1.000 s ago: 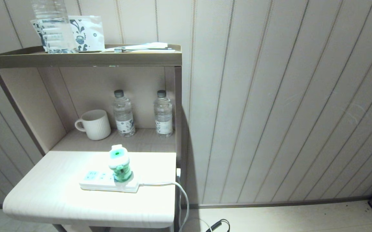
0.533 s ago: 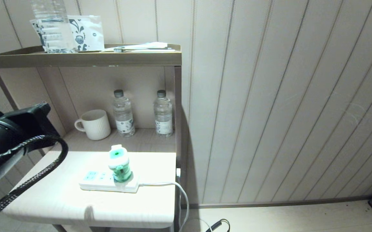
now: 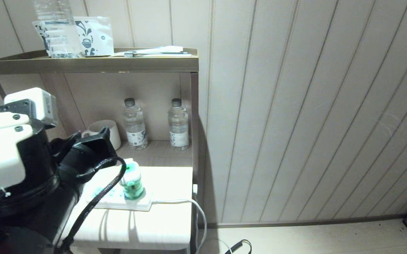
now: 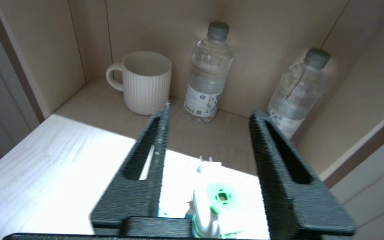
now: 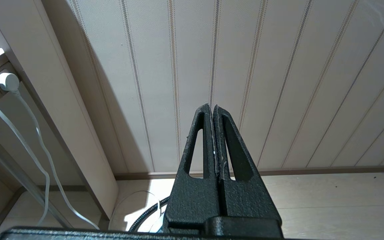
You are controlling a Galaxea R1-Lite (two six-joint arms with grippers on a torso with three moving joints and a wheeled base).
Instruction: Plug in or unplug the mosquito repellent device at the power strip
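So the mosquito repellent device [image 3: 131,180] is standing upright, plugged into the end of the power strip [image 3: 118,199] nearest the cord, with the strip lying flat on the brightly lit white tabletop [image 3: 161,225]. Its white cord [image 3: 192,206] runs off the table's right edge and drops toward the floor. The left gripper [image 4: 208,116] hangs over the device with its two black fingers spread apart, nothing between them, and in the left wrist view the device's green-dotted top sits right in the gap, lower down, not touched. Behind it in the shelf nook are a ribbed white mug [image 4: 144,81] and two clear water bottles [image 4: 208,71], all standing. The right gripper [image 5: 212,110] is off by the striped wall panel [image 5: 278,83], well above the floor, fingers pressed together on nothing.
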